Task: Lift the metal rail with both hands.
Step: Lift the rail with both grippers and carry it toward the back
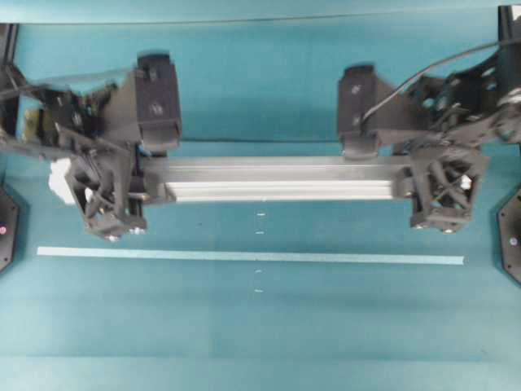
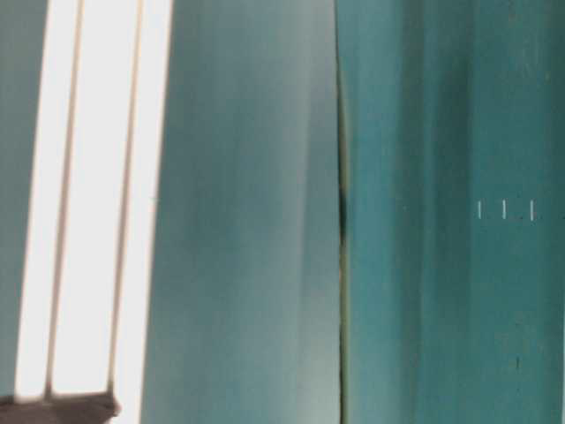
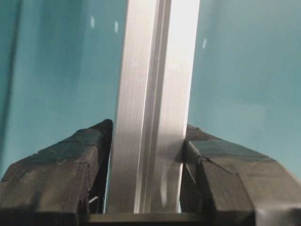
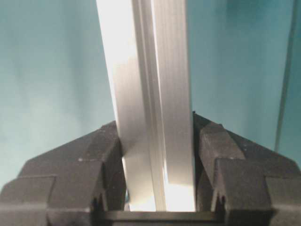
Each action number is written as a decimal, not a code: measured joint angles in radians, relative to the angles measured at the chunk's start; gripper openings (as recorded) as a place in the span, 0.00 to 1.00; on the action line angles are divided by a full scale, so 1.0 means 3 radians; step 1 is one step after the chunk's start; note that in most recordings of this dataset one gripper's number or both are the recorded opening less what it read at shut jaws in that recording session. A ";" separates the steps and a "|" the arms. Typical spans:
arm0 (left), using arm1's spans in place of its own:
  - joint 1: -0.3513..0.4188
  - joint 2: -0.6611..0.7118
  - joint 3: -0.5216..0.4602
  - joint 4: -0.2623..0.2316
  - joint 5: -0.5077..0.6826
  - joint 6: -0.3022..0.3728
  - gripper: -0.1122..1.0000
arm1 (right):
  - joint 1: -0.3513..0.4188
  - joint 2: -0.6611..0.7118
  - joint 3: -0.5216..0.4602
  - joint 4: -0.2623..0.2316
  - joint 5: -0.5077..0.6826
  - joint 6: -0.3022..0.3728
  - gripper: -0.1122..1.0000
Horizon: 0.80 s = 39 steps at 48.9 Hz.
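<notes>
I am clamping the metal rail (image 1: 281, 179) at both ends: my left gripper (image 3: 146, 155) is pressing its pads (image 3: 96, 155) on 2 opposite sides, and my right gripper (image 4: 157, 160) is doing the same. From overhead the rail is running level between my 2 hands, above the teal table (image 1: 260, 342) and parallel to the pale tape strip (image 1: 244, 256). To lift well, I am aiming to raise both ends evenly, keeping the bar level and my grip firm so it is not twisting or sliding.
</notes>
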 measured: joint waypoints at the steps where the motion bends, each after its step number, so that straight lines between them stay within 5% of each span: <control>1: 0.0005 0.0000 -0.0031 0.0000 0.0020 0.0020 0.42 | 0.0005 0.0000 -0.0031 0.0005 0.0026 0.0031 0.43; 18: 0.0036 0.0031 -0.0404 -0.0005 0.0332 0.0077 0.42 | 0.0066 -0.0015 -0.0450 0.0005 0.0327 0.0210 0.43; 39: 0.0036 0.0087 -0.0562 -0.0005 0.0562 0.0077 0.42 | 0.0072 0.0015 -0.0588 0.0005 0.0404 0.0261 0.43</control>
